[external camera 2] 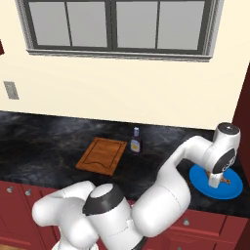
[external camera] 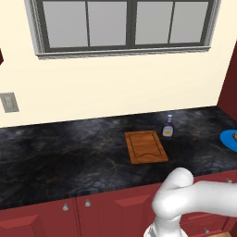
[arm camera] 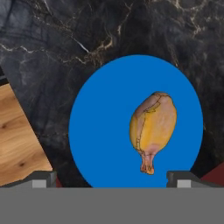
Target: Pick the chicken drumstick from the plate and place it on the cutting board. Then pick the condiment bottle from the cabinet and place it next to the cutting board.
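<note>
The chicken drumstick (arm camera: 153, 129) lies golden-brown on the blue plate (arm camera: 105, 131), plump end up and bone end down in the hand view. My gripper (arm camera: 111, 180) hangs open above the plate, its fingertips (arm camera: 43, 179) wide apart, with the drumstick between and ahead of them. In the right base view the gripper (external camera 2: 214, 184) points down over the plate (external camera 2: 234, 188) at the counter's right end. The cutting board (external camera: 146, 147) lies bare mid-counter. The condiment bottle (external camera: 168, 126) stands upright on the counter just past the board's far right corner. The dark red cabinet (external camera 2: 244, 112) rises at the right edge.
Black marble counter (external camera: 69, 148) runs wide to the left of the board. Low red drawers (external camera: 92, 213) line its front. A window (external camera: 125, 23) and a wall switch (external camera: 9, 102) sit on the back wall. A wooden surface (arm camera: 17, 135) shows past the counter's edge in the hand view.
</note>
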Motion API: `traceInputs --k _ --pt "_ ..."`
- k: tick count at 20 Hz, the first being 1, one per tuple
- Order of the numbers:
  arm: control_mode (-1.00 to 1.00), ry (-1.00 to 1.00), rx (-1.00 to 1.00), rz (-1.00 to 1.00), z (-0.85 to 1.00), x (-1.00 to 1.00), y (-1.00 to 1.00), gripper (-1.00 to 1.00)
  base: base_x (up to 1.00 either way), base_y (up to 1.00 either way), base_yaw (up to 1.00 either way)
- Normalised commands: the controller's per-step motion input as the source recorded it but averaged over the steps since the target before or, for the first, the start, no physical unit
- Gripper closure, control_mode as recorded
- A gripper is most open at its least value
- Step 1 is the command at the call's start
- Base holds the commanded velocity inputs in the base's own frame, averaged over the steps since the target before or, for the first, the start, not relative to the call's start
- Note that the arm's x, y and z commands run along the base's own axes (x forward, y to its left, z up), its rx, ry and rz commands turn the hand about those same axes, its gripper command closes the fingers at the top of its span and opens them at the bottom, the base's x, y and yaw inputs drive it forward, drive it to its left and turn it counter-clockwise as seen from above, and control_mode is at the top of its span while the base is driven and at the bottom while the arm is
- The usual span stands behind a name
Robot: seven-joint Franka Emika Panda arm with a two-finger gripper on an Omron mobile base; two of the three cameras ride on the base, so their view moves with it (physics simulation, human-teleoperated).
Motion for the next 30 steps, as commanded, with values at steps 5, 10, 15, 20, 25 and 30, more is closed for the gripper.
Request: traceInputs --k 5,10,15,20,25,30 --pt "-1.00 0.00 0.00 0.00 -0.13 0.05 0.00 -1.00 0.00 0.00 0.00" --pt "-1.00 0.00 0.00 0.00 -0.04 0.10 0.00 -1.00 0.00 0.00 0.00" --pt "-1.00 0.00 0.00 0.00 -0.01 0.11 0.00 -1.00 0.00 0.00 0.00" --pt "-1.00 0.00 0.00 0.00 -0.04 0.04 -0.05 -1.00 0.00 0.00 0.00" --pt "-1.00 0.00 0.00 0.00 -0.07 0.03 -0.11 -1.00 0.00 0.00 0.00" --pt "-1.00 0.00 0.00 0.00 -0.08 0.13 -0.07 -1.00 0.00 0.00 0.00"
